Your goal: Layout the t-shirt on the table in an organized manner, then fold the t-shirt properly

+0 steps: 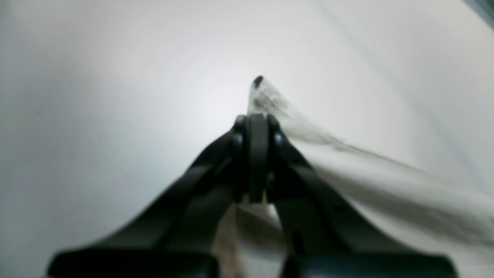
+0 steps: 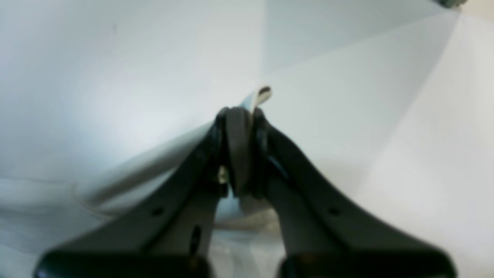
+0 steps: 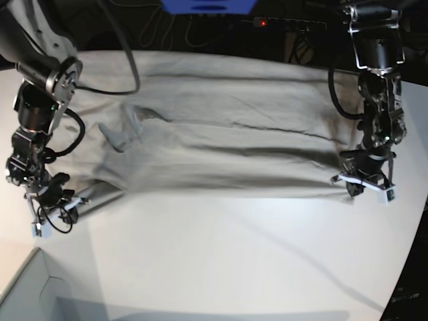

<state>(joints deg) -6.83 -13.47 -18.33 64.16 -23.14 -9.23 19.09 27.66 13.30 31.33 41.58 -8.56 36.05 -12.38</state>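
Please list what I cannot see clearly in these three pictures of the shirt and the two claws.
- Shirt's collar: base view; bunched folds prevent telling whether this is the neck opening.
- Cloth between the tips of the left claw: left wrist view; dark fingers cover it.
- Cloth between the tips of the right claw: right wrist view; fingers and blur hide it.
- Dark-green object: right wrist view; cut by top edge.

It looked like a robotics lab or similar test space: two black mechanical arms with exposed joints and looping dark cables (image 3: 108, 89) stood over a broad, matte white bench (image 3: 221, 247). Little more of the room could be made out.
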